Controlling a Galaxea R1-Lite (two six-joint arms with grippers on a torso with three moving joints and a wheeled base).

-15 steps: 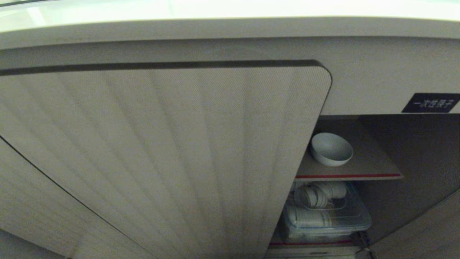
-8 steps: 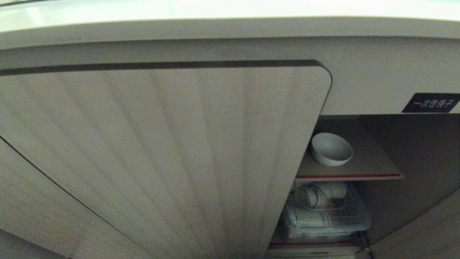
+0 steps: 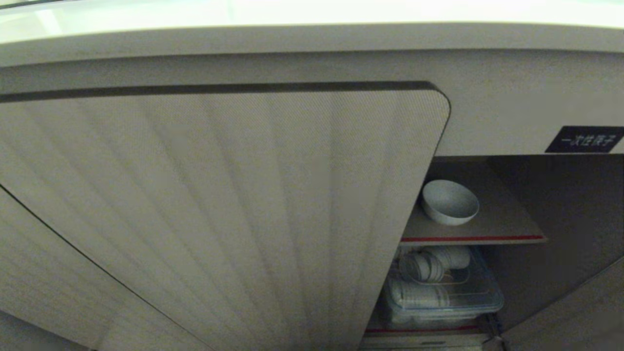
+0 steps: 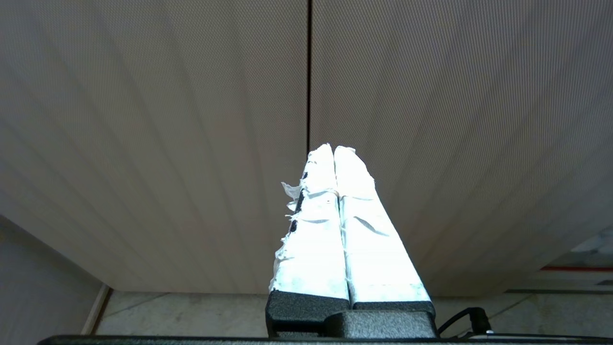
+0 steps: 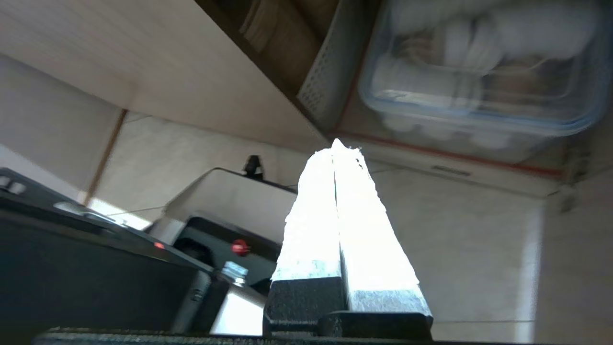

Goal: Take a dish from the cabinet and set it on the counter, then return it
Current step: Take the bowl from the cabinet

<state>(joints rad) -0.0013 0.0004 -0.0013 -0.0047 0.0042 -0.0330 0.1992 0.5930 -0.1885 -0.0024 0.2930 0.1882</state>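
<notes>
The dish [image 3: 449, 202], a small white bowl, stands upright on the cabinet's upper red-edged shelf [image 3: 492, 229], seen past the ribbed cabinet door [image 3: 234, 209]. Along the head view's top runs the cream counter [image 3: 312, 12]. Neither arm shows in the head view. My left gripper [image 4: 334, 147] is shut and empty, its white-wrapped fingers facing the seam between two closed ribbed doors [image 4: 309, 72]. My right gripper [image 5: 339, 143] is shut and empty too, low over the floor and aimed toward the open cabinet's bottom.
A clear plastic box [image 3: 441, 287] of stacked white crockery sits on the lower shelf [image 5: 474, 76]. A black label [image 3: 584, 139] hangs above the opening. A second open door [image 3: 575, 317] stands at the right. My own base [image 5: 143, 249] lies beside the right gripper.
Nothing has shifted in the head view; the dish and doors stay put.
</notes>
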